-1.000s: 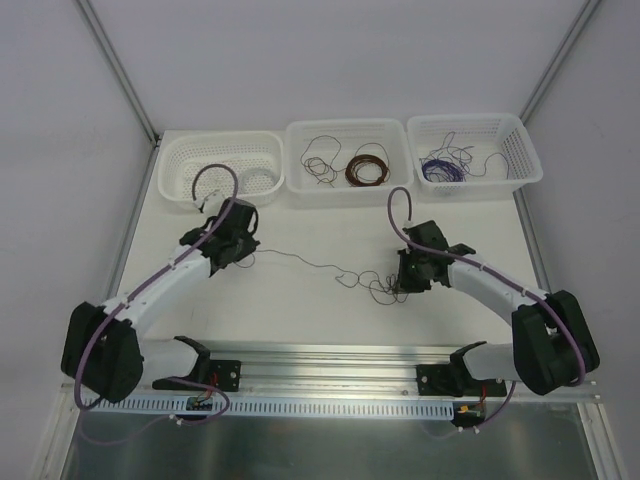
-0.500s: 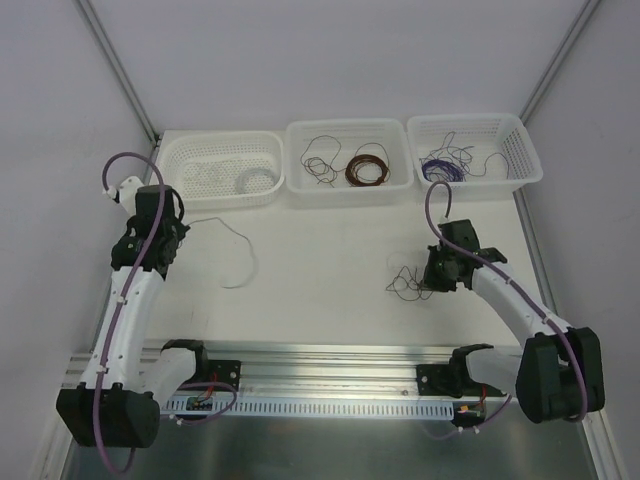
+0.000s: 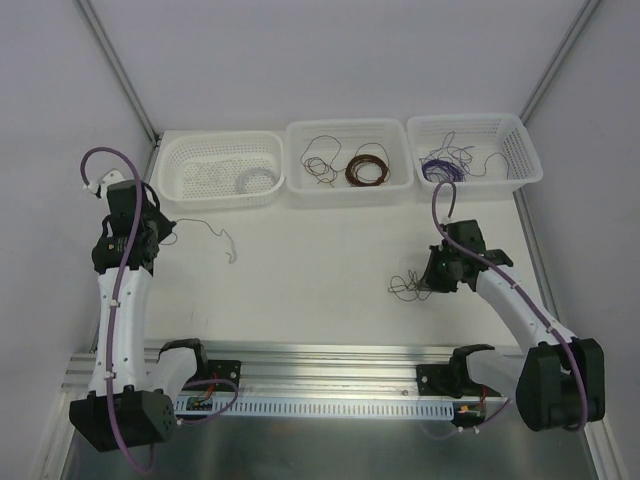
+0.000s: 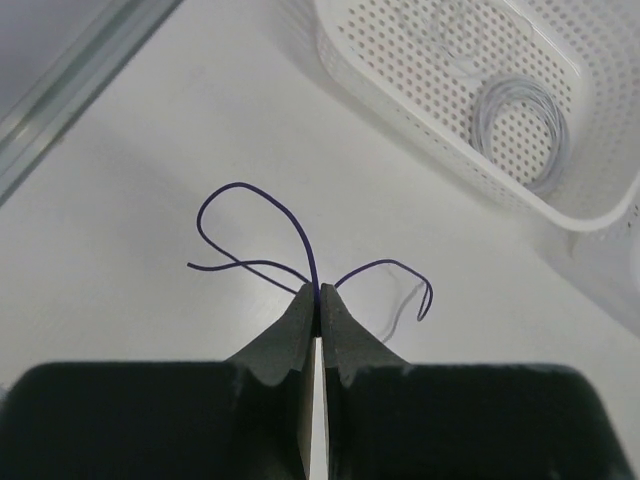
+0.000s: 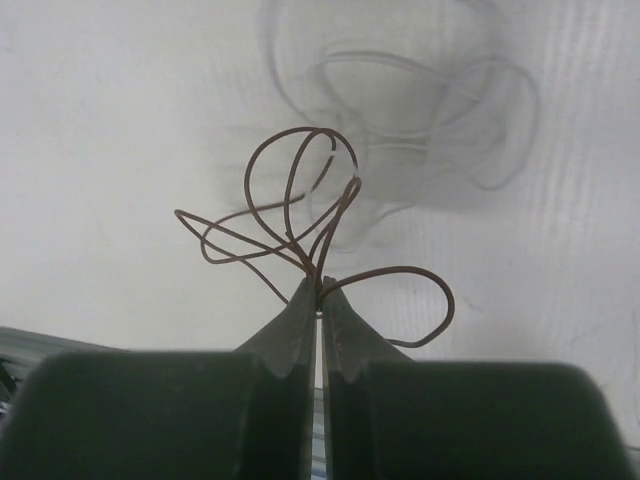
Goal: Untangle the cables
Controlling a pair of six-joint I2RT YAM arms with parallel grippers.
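Observation:
The cables are in two separate parts on the white table. My left gripper (image 3: 160,228) (image 4: 318,295) is shut on a thin purple wire (image 4: 250,205) that loops out on both sides of the fingertips; in the top view this purple wire (image 3: 222,240) trails right from the gripper, near the table's left edge. Over the right half of the table, my right gripper (image 3: 424,281) (image 5: 320,290) is shut on a scribbly brown wire (image 5: 300,185) with several small loops. In the top view this brown wire (image 3: 405,287) hangs just left of the gripper.
Three white perforated baskets line the back edge. The left basket (image 3: 220,137) (image 4: 400,70) holds a white coil (image 3: 257,181) (image 4: 520,130). The middle basket (image 3: 347,125) holds a brown coil (image 3: 367,168) and a loose dark wire. The right basket (image 3: 465,119) holds purple wires (image 3: 443,168). A metal rail (image 3: 330,350) runs along the near edge.
The left arm swung left and back, pulling the purple wire out of the brown tangle. The right gripper shifted right with the brown wire. The two wires now lie far apart.

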